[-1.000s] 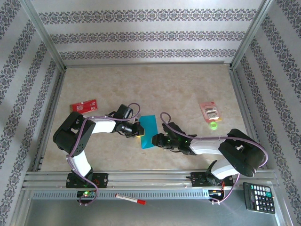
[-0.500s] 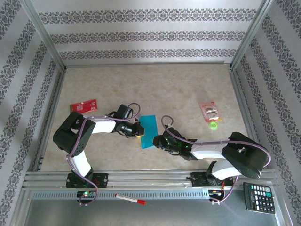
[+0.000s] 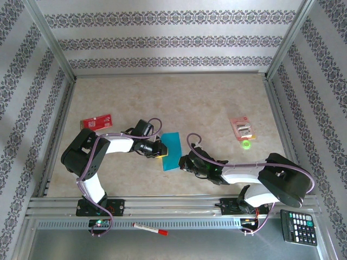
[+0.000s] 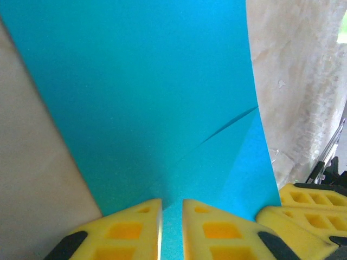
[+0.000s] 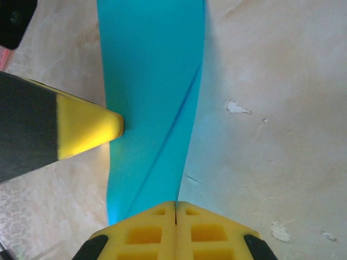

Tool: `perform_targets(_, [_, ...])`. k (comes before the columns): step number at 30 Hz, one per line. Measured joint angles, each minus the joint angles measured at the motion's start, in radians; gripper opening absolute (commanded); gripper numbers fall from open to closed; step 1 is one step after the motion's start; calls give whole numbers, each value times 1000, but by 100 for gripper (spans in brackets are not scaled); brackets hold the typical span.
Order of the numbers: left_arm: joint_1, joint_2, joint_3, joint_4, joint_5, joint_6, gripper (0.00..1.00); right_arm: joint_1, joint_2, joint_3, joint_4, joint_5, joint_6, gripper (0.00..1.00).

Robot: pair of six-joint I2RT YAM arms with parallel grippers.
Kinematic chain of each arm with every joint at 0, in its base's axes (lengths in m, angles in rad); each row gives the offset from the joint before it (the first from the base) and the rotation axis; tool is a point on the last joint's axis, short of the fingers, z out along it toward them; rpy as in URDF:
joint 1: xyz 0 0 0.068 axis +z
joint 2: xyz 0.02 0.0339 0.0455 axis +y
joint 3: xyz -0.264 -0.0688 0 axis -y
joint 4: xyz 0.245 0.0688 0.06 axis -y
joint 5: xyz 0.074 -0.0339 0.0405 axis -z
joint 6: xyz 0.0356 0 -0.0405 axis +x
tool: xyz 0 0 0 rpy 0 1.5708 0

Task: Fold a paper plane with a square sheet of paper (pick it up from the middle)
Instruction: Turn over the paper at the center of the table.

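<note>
Seen from above, lying flat on the bench to the right of the red-and-white card and a little nearer the arm bases: the square sheet of paper, folded to a narrow teal strip, with its long axis running far to near at a slight lean. Crossed by one diagonal crease (clear in both wrist views).

Between card and strip: the left end effector, meeting the card-side long edge about midway. Yellow fingers slightly parted, with the paper's edge in the gap; firm hold or loose straddle, cannot tell.

Farther from the card, at the strip's near short end: the right end effector, pressed together tip to tip, with paper reaching right up to the tips. Caught between them or merely touched, cannot tell.

Both arms equally close to the paper. Probably a folding or crease-pressing step, turning on the left reaching across the strip and the right pointing along its length.
</note>
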Motion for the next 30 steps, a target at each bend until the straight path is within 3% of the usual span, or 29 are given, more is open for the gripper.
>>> perform_targets(5, [10,-53,2,2,3,-42,38,-65,-98,31,-140,-12,-79,0])
perform_targets(10, [102,-211,3,24,29,-83,45,-204,-220,222,-501,-26,-282,0])
perform_targets(12, [154,-266,3,26,32,-91,47,-215,-234,329,-646,1,-371,0])
perform_targets(16, [235,-342,-2,25,28,-98,47,-135,-197,517,-857,72,-523,0])
perform_targets(19, [263,-365,-21,23,23,-103,46,-44,-79,591,-923,86,-581,0])
perform_targets(25, [283,-364,-66,-11,13,-124,43,111,177,612,-930,44,-616,0])
perform_targets(30, [285,-340,-68,-21,30,-137,40,154,231,594,-820,-47,-589,0])
